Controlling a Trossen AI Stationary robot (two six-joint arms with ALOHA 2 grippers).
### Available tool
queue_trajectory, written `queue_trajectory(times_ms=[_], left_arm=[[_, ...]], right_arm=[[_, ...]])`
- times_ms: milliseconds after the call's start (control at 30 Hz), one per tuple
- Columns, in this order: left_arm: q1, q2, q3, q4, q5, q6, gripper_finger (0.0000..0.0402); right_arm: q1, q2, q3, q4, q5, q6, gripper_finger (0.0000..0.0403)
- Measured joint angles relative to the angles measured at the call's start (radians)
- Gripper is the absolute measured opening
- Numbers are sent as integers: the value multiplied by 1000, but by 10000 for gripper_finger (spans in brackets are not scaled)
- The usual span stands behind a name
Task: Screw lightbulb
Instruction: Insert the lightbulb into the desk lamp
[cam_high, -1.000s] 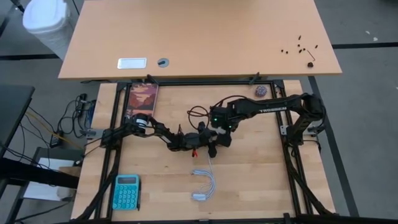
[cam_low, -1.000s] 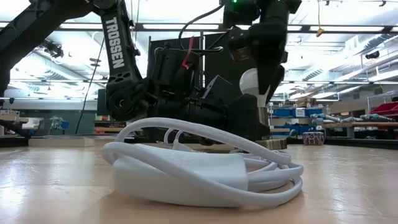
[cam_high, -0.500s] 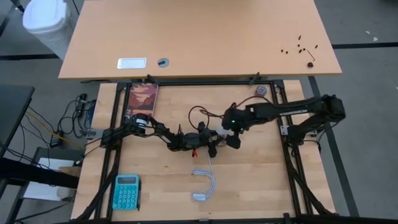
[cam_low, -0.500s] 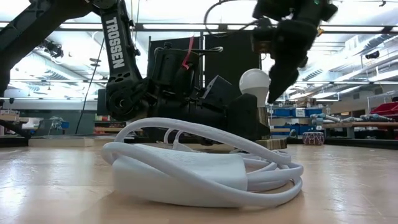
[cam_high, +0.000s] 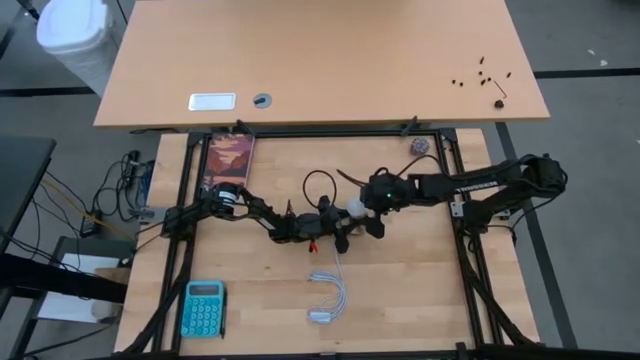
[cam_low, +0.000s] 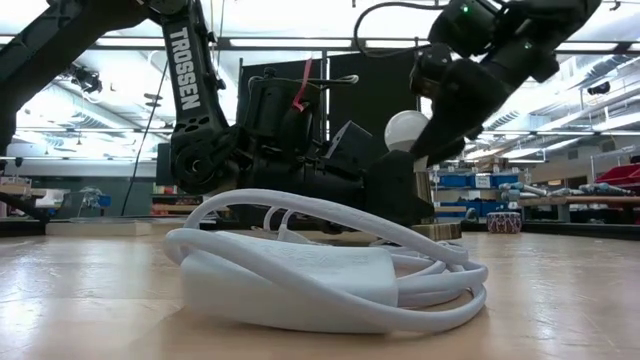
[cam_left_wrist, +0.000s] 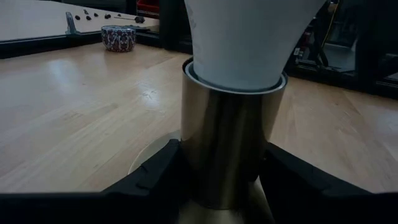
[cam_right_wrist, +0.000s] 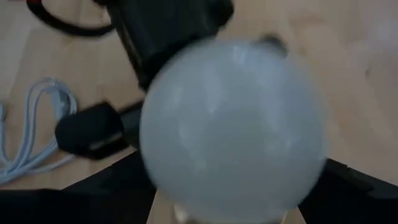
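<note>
The white lightbulb (cam_high: 354, 207) (cam_low: 405, 130) stands upright with its base in a brass-coloured socket (cam_left_wrist: 233, 143). My left gripper (cam_high: 345, 222) (cam_left_wrist: 227, 180) reaches in low from the table's left and is shut on that socket. My right gripper (cam_high: 367, 212) (cam_low: 430, 140) is open and slants down at the bulb from the right. In the right wrist view the bulb (cam_right_wrist: 233, 124) fills the gap between its fingers, one on each side; whether they touch it does not show. The socket's white cord (cam_high: 330, 295) lies coiled on the table toward the near edge. My left gripper pinches the socket's round barrel (cam_left_wrist: 205, 155) between its two fingers, one finger (cam_left_wrist: 155, 180) on each side, low on the barrel. The fingers come in nearly level from the table's left. The socket stands upright on its pale round foot (cam_left_wrist: 149, 155) on the table.
A teal calculator (cam_high: 203, 308) lies at the near left and a picture card (cam_high: 228, 160) at the far left. A small patterned round tin (cam_high: 418, 146) sits at the far right. Black frame rails (cam_high: 180, 240) border the table; bare wood lies right of the bulb.
My right gripper, which stood over the bulb pointing down with its fingers around it, has drawn off toward the table's right edge and tipped over, so that it now slants at the bulb from the right. Its fingers stayed apart. The bulb and socket kept still.
</note>
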Motion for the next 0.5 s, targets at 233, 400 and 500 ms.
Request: queue_trajectory(times_ms=[233,400,500], left_arm=[[0,0,0,1,0,1,198],[0,0,0,1,0,1,198],[0,0,0,3,1,0,198]], right_arm=[[-30,9,-73,152,-58,-7,316],[-35,8,-181,327,-93,36,307],[-35,9,-221,462,-93,36,307]])
